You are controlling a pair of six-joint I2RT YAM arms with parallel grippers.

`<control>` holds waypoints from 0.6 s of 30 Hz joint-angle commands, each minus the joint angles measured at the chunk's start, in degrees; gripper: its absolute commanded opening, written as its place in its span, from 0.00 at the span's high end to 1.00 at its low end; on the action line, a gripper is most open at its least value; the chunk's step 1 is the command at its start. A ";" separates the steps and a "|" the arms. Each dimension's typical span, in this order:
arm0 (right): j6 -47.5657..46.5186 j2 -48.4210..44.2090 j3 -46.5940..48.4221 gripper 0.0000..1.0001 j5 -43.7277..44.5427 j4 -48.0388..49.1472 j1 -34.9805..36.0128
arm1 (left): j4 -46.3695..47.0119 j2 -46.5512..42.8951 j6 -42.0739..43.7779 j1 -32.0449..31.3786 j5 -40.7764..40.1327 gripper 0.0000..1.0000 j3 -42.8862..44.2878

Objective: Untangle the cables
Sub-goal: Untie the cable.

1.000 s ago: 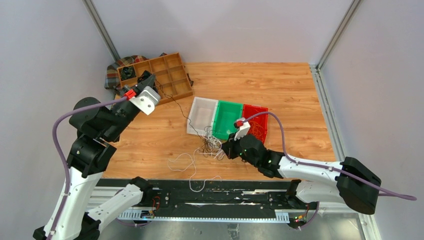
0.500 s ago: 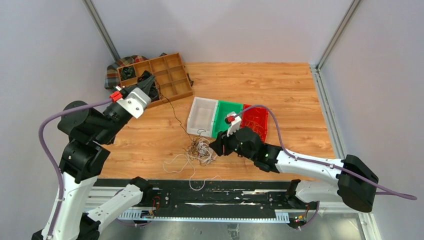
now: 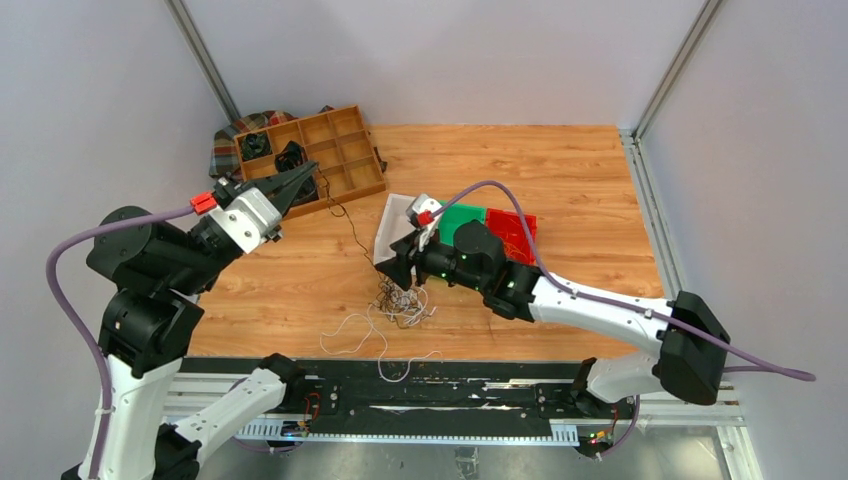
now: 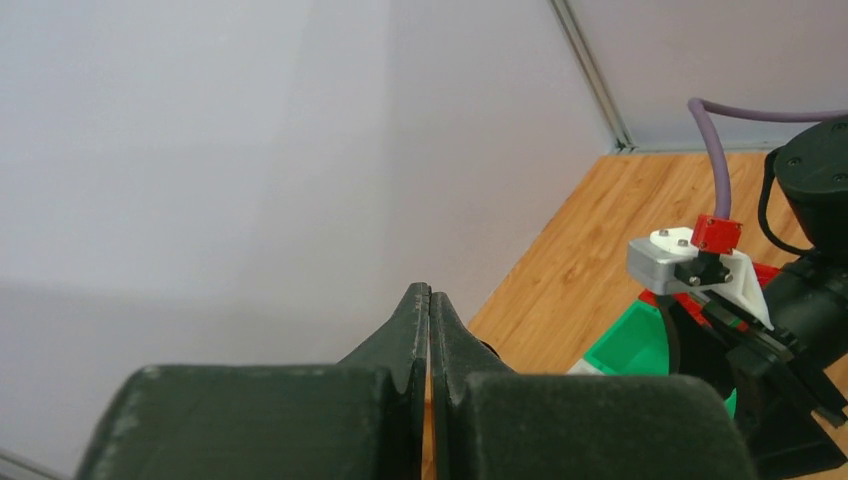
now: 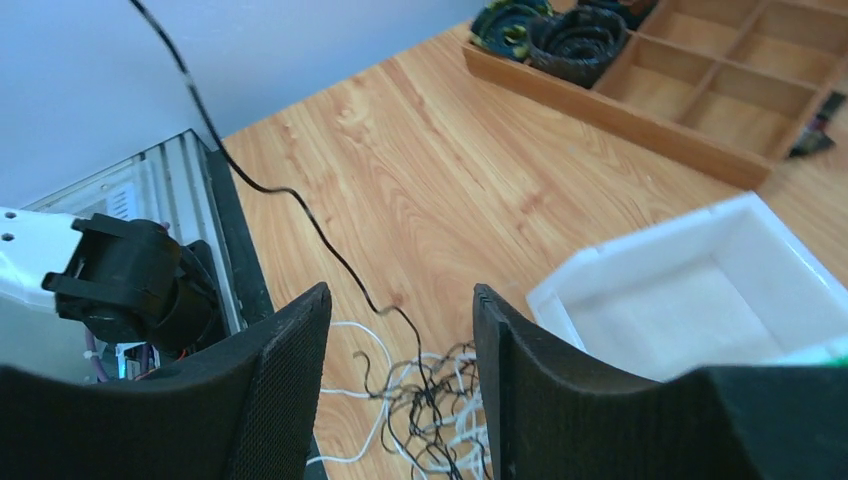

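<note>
The cables [image 3: 402, 300] lie on the table [image 3: 580, 170] as a knotted heap of white and black strands, just in front of the white bin [image 5: 640, 258]. White loops trail toward the near edge. The right gripper [image 5: 400, 300] hangs well above the heap with jaws apart and nothing between them. One black cable [image 5: 300, 215] climbs from the heap, up and left, to the left gripper [image 3: 308, 171]. It is raised near the wooden organizer [image 3: 345, 150], clenched on that strand at its tips.
</note>
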 commanded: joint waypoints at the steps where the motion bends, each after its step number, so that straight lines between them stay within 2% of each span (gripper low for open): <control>1: -3.56 4.50 2.78 0.46 -2.53 1.28 1.31 | 0.90 0.22 -0.93 -0.07 0.20 0.99 2.11; 7: -0.05 10.37 -0.20 0.51 7.69 -1.17 1.32 | 0.89 0.00 1.42 -0.07 -2.42 0.99 3.08; 14: 3.59 12.86 -6.78 0.52 8.48 1.19 1.36 | 1.67 0.66 4.69 -0.07 -6.68 0.99 5.91; 18: 5.60 15.16 -8.15 0.59 8.34 1.77 1.32 | 4.12 1.54 5.93 -0.07 -9.84 0.99 7.88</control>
